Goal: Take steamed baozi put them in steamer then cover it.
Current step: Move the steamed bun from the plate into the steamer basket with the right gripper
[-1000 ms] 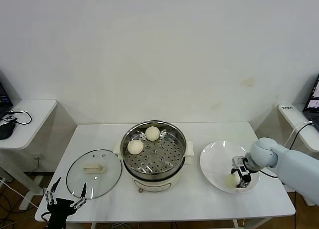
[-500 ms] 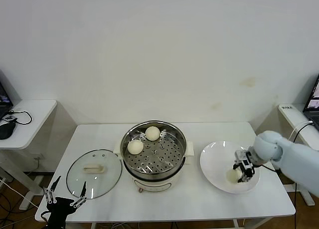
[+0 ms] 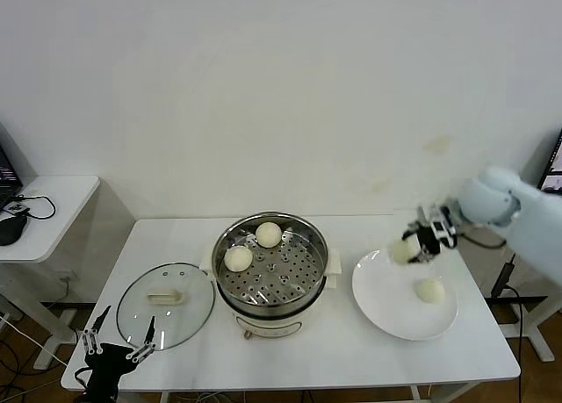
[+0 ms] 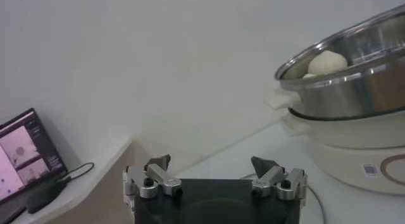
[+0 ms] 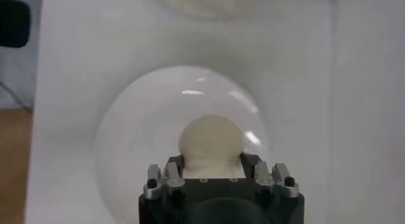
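Observation:
My right gripper is shut on a cream-white baozi and holds it in the air above the white plate; in the right wrist view that baozi sits between the jaws. One more baozi lies on the plate. Two baozi lie in the shiny steamer on its white base. The glass cover with a cream handle lies flat on the table, left of the steamer. My left gripper is open and parked above the table's front-left corner.
The steamer stands close in the left wrist view. A side desk with cables stands at the far left, another desk at the far right. The plate shows below in the right wrist view.
My right gripper closed on a baozi on the plate and lifted it up and toward the steamer. A second baozi now shows on the plate. The left arm has not moved.

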Tool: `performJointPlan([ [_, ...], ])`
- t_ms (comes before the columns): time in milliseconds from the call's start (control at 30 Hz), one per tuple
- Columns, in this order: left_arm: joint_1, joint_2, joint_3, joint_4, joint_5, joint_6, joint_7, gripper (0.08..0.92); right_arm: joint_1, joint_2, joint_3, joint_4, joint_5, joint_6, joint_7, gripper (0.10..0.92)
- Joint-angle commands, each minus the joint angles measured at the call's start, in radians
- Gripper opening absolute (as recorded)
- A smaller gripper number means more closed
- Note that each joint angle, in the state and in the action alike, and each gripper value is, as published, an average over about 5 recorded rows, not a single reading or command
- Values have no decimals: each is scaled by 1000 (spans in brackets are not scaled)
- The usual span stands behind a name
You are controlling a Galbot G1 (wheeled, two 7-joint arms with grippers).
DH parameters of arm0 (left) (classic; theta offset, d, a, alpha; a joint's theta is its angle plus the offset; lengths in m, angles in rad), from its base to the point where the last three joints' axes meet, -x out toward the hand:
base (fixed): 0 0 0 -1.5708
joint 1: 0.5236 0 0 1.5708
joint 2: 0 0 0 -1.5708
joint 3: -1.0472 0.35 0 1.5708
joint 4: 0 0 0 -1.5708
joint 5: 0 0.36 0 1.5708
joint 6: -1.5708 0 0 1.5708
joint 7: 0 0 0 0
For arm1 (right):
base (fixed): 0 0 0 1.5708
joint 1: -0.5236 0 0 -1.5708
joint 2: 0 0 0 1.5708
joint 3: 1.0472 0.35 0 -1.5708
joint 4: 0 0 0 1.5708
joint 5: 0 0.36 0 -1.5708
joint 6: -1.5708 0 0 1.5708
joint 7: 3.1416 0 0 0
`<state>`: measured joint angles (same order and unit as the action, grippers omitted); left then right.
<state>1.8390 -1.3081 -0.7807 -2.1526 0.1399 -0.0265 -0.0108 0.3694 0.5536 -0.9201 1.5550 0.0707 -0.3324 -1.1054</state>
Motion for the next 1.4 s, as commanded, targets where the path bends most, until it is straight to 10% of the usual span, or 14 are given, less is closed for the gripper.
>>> performJointPlan([
  [33,1,-1,-2,-1,-1,1,1,823,302,193,-164,32,126,-6,41,577],
  [400,13,-10,-30,-11,-3,2,2,823,245,435,-298,79,272,111,172,577],
  [1400,19,-34,-71,-9,-21,-3,1,823,71,659,-405,-80,-163,445,243,585],
])
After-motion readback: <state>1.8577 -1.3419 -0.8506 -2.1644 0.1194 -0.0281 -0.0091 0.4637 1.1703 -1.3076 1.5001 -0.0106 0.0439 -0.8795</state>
